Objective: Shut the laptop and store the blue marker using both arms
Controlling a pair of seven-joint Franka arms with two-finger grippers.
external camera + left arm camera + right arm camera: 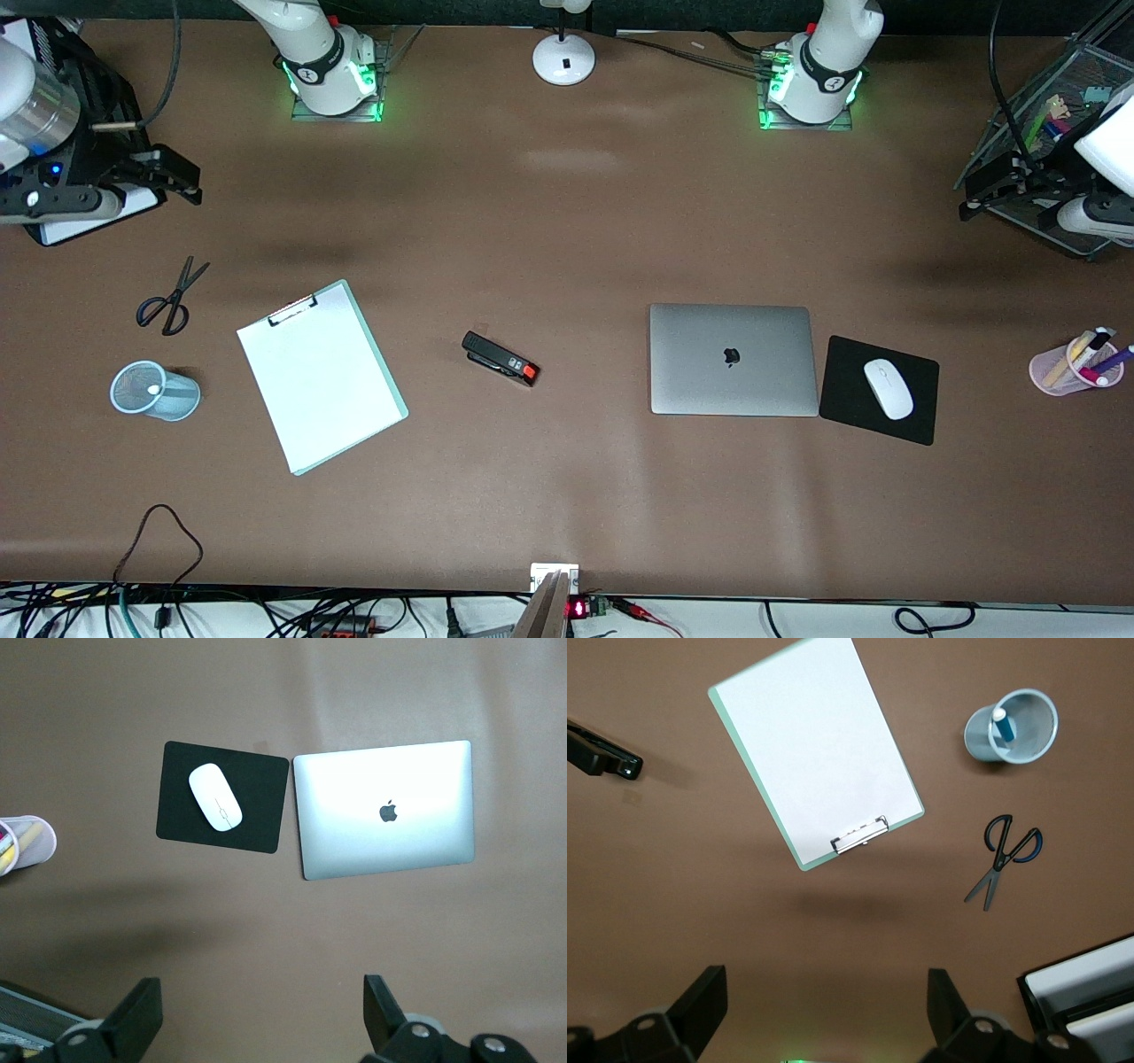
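Counted on tabletop (pixel 567 221): one laptop (pixel 733 359), one mouse (pixel 888 388), one stapler (pixel 500 358), one clipboard (pixel 321 375), one scissors (pixel 171 298), two pen cups (pixel 155 391) (pixel 1075 365).

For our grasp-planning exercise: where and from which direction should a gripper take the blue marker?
Grip the blue marker near its whitish upper end, coming straight down from above: it stands inside the mesh cup, whose wall blocks its sides.

The surface (pixel 567 221) was plain brown. The laptop (pixel 732 359) showed silver-grey with a black logo, beside a black mouse pad (pixel 879 390) and white mouse (pixel 888 388). The mesh cup (pixel 155 391) was pale blue, the clipboard (pixel 321 375) white edged mint.
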